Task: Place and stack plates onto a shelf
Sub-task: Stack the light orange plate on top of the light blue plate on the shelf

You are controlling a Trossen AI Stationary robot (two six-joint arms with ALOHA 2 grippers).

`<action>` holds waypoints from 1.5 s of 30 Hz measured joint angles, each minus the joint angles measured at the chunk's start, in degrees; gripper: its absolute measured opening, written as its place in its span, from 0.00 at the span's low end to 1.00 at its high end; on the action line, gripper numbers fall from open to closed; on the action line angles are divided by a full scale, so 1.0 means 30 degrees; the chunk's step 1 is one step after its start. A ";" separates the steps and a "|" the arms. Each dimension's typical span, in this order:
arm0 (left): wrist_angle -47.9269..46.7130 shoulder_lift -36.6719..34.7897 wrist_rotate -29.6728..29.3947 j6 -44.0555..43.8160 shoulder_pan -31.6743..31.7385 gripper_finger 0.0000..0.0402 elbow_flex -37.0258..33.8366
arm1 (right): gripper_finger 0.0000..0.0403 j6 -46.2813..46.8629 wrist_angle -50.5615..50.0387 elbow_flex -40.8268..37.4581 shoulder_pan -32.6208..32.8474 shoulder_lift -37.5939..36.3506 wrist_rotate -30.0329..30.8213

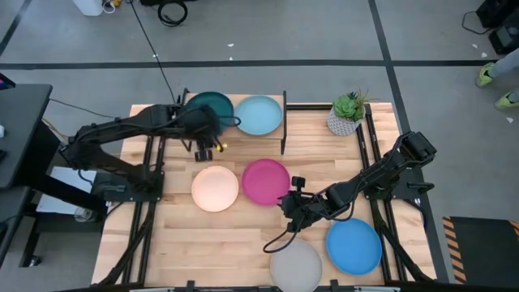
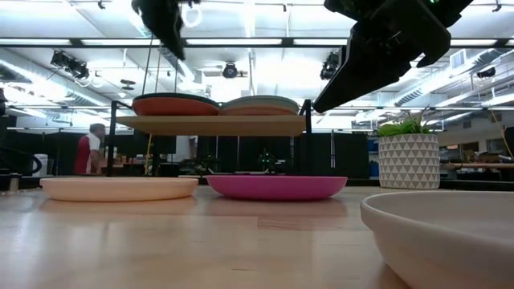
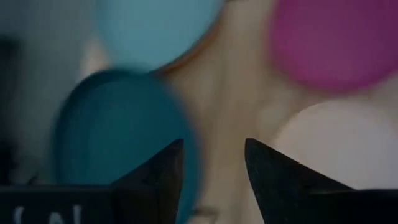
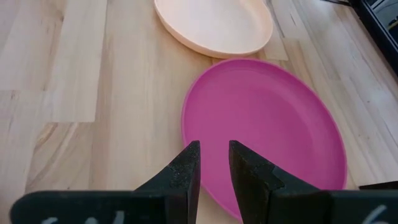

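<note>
Plates split between shelf and counter. Slatted light-wood counter [image 1: 203,243] carries everything; largest to smallest below.

Shelf: low rack with light wood plank top and thin black metal legs [image 1: 284,122], at the far edge of the counter. On it, two stacks side by side. Dark teal round plate [image 1: 212,104] tops the left stack, with an orange plate [image 2: 175,105] showing under it in the low view. Light blue round plate [image 1: 259,115] tops the right stack; low view shows a pale edge below it, colour unclear.

On the counter, four plates lying flat:
- peach round plate [image 1: 215,187] and magenta round plate [image 1: 265,181], side by side, just in front of the shelf
- bright blue round plate [image 1: 353,246] and pale grey round plate [image 1: 296,265], near the front edge, close together

Left gripper [image 1: 208,144] hangs above the near rim of the teal plate, jaws parted narrowly and empty; teal plate sits just beyond the fingertips [image 3: 171,162].

Right gripper [image 1: 293,200] hovers well above the near-right rim of the magenta plate, jaws narrow, almost together, nothing between them; rim lies right under the fingertips [image 4: 189,165].

Small green plant in a white patterned pot [image 1: 346,115] stands on the counter right of the shelf.
</note>
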 joint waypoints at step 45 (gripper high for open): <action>0.7222 0.7941 -0.2190 -1.5861 -1.4683 0.37 -0.7402 | 0.22 -0.0790 0.0986 -0.0007 -0.0270 0.0000 -0.1005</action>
